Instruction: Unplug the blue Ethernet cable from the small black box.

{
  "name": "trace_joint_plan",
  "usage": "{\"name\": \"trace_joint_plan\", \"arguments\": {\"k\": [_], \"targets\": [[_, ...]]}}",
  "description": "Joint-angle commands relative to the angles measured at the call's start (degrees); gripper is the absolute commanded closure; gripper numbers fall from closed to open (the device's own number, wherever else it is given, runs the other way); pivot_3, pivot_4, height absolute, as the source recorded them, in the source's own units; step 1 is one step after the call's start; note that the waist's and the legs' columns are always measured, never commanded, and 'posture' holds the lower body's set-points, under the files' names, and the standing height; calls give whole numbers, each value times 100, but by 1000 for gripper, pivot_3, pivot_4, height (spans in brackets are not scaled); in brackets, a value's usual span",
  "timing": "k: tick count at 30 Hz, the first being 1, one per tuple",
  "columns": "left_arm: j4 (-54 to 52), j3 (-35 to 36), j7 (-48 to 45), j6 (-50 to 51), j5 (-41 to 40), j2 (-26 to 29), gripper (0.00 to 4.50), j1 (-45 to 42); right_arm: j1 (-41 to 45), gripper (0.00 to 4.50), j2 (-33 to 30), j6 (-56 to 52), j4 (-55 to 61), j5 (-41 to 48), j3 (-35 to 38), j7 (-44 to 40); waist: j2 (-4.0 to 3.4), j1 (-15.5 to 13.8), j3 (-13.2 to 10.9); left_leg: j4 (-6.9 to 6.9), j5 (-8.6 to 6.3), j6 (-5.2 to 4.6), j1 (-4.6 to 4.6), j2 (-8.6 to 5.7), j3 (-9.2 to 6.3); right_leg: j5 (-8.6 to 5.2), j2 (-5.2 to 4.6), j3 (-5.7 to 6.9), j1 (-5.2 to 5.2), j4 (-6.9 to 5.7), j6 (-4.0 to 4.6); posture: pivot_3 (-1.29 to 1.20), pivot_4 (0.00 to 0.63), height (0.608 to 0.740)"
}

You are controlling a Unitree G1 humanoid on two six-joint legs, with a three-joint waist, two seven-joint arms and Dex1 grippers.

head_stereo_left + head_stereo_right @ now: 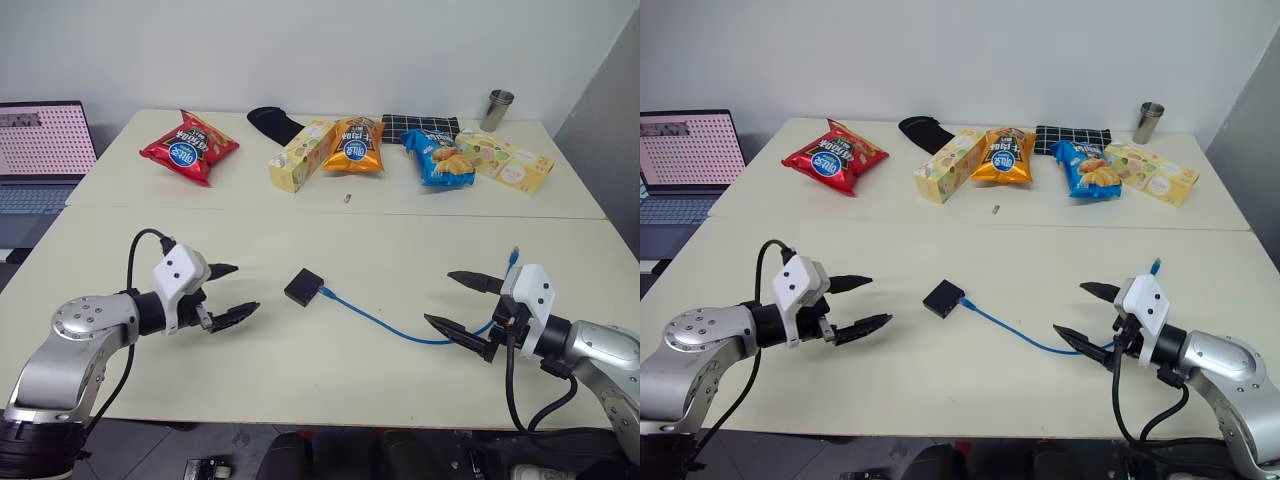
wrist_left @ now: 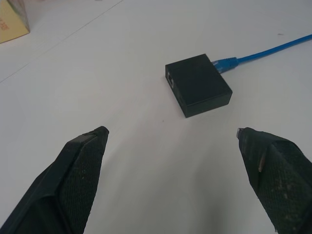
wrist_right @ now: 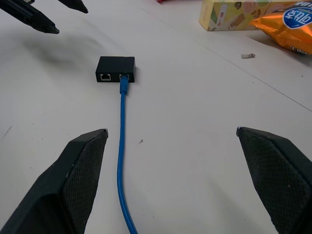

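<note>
So both grippers are spread wide and holding nothing. The left gripper point(image 1: 228, 292) hovers over the near half of the cream table point(image 1: 300, 380), its two black fingers well apart and pointing toward the small black box point(image 1: 302, 287), which sits just beyond the fingertips with bare tabletop in between. No contact with anything. In the left wrist view the box point(image 2: 197, 84) lies between and past the two fingers point(image 2: 80, 175), with clear space on either side.

The right gripper point(image 1: 458, 302) is on the other side, jaws just as wide apart, aimed back at the box from well away. It grips nothing either, though the blue Ethernet cable point(image 1: 385, 324) runs across the table right under it and passes between its fingers. The lower finger doesn't brush the cable, it just hangs above it.

The cable is plugged into the box: in the right wrist view its clear-blue plug point(image 3: 124, 84) sits in the right-hand one of two ports on the box's side, and the cord comes straight back toward the camera. Its other end point(image 1: 514, 256) pokes up behind the right gripper's white housing.

The box lies flat, roughly mid-table near the seam. Along the far side there's a row of snack bags and boxes, with a metal cup point(image 1: 498, 109) in the corner and a laptop point(image 1: 42, 150) off to the left.
</note>
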State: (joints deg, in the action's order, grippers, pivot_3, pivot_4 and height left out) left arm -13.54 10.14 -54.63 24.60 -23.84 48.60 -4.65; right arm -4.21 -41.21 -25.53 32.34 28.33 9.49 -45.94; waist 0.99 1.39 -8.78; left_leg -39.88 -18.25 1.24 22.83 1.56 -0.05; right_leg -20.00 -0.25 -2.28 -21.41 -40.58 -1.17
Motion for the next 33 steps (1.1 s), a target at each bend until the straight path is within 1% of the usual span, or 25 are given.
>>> {"name": "trace_joint_plan", "arguments": {"k": [1,10,13,15,17,18,22,27,33], "targets": [[-260,219,-48,8,-197,18,0,-14,60,5,-2,42,125,76,85,23,0,1,0,0,0,0,0,0,0,0,0,1,0,0,0,0,150,740],[-458,208,100,156,-182,29,0,53,130,5,30,-54,154,52,-4,166,0,1,0,0,1,1,0,0,-1,0,0,1,0,1,0,0,150,740],[-530,199,96,241,-213,44,0,70,182,5,53,-92,130,-31,-161,226,0,1,0,0,0,1,0,0,0,0,0,-1,1,2,0,0,150,740],[-608,233,123,332,-289,12,0,79,318,5,129,-130,92,-143,-404,342,0,6,0,0,0,1,0,0,0,0,0,0,0,2,0,0,150,740],[-742,163,84,418,-305,56,0,115,676,5,377,-130,-99,-513,-1011,542,0,15,0,0,1,1,0,1,0,0,1,-1,0,1,0,0,150,740],[-782,131,72,429,-293,76,0,130,787,5,462,-109,-166,-631,-1194,596,1,21,1,0,1,1,-1,2,0,0,2,-1,0,1,0,0,150,740],[-835,-20,-147,554,-385,171,0,113,1555,5,1189,-69,-1035,-1370,-2101,1062,-1,33,-1,1,2,3,-1,4,-1,0,6,0,-5,-3,0,0,150,740],[-831,-152,-581,396,-353,368,0,215,2143,5,1889,79,-1993,-1894,-2689,1288,0,19,-2,-1,3,5,2,1,3,0,5,-3,-14,-11,0,0,150,740],[-763,-161,-669,392,-347,353,0,174,2619,5,2521,388,-2987,-2244,-3139,1211,0,41,-3,0,3,5,3,2,2,0,4,0,-19,-16,0,0,150,740]]}}
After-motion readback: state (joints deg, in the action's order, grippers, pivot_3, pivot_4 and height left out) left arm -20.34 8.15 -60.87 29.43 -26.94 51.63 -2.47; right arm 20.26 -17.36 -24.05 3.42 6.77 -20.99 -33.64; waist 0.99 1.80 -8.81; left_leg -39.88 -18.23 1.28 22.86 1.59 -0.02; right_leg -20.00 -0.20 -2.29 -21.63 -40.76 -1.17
